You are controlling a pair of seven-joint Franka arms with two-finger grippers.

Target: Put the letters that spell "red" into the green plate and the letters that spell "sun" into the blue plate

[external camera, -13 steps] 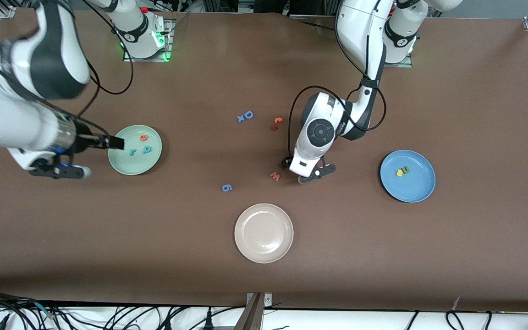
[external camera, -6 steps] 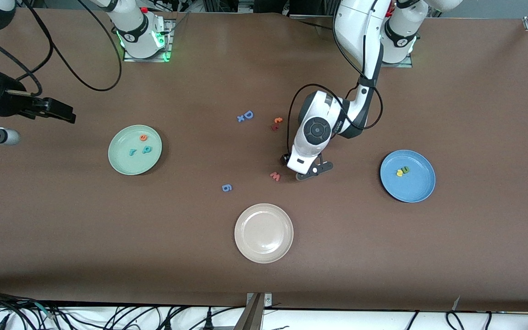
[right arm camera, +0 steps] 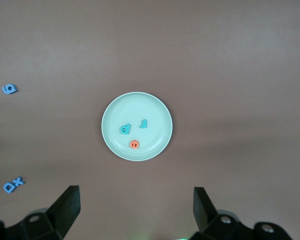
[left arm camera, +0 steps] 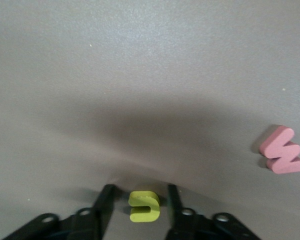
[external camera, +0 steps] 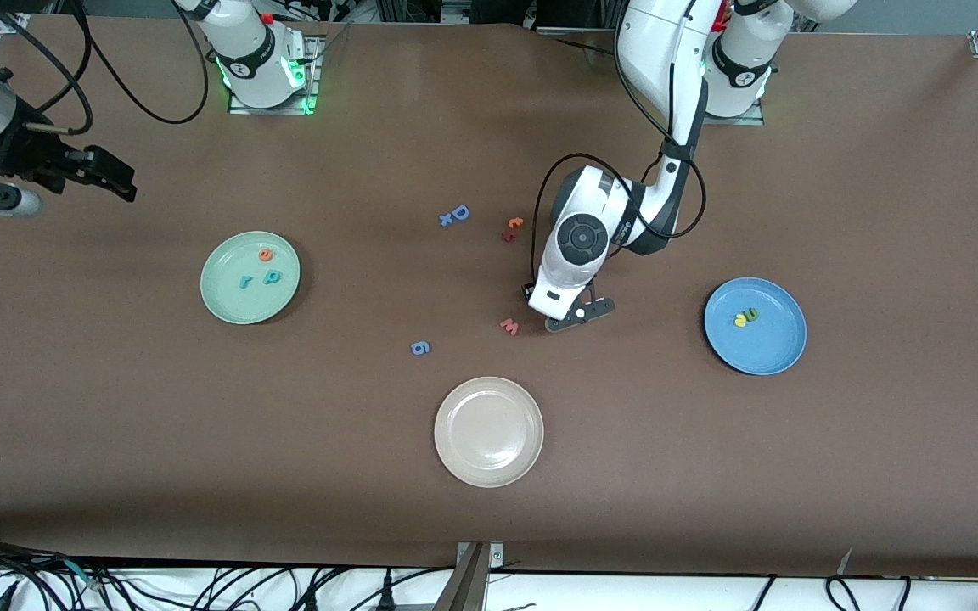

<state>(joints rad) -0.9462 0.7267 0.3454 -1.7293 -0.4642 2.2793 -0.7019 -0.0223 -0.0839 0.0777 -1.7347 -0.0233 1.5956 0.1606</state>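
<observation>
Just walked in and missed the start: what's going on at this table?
The left gripper is down on the table beside the red w, its fingers straddling the yellow s. The green plate already holds r, e and d; the blue plate holds u and n. The right gripper waits open, raised near the green plate.

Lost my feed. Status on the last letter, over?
Left gripper low, straddling yellow s, grip unconfirmed. Right gripper open, waiting high. Red w beside, clear of the fingers.
</observation>
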